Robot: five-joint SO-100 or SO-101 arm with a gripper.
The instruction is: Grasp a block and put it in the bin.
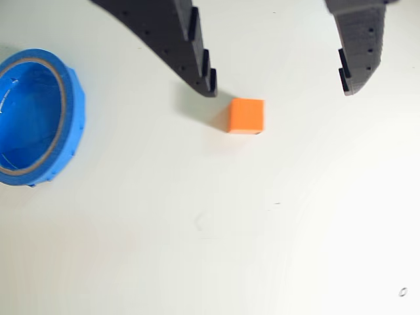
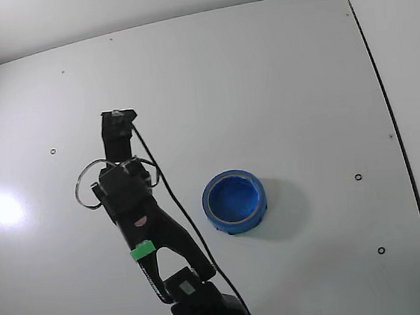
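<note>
**Q:** Gripper (image 1: pixel 279 92) first — how do its fingers stand?

**R:** Spread wide apart, holding nothing. In the wrist view both dark fingers come down from the top edge, and the left fingertip (image 1: pixel 209 88) ends just above and left of the block (image 1: pixel 246 115). The right one hangs well off to the block's right.

**Q:** So where does the block lie?

**R:** On the white table (image 1: pixel 216 230), flat on one face, just below the line between the two fingertips and nearer the left one. It looks orange in this view, plain-faced. Whether the left tip touches it cannot be told; a shadow falls between them.

**Q:** And the bin?

**R:** At the left edge of the wrist view, the bin (image 1: pixel 71 118) sits well apart from the block, partly cut off by the frame. The fixed view shows the bin (image 2: pixel 234 201) whole, round and blue, with nothing inside it, to the right of the arm (image 2: pixel 143 225).

**Q:** Does the fixed view show the block?

**R:** No, the arm's head covers that spot.
</note>
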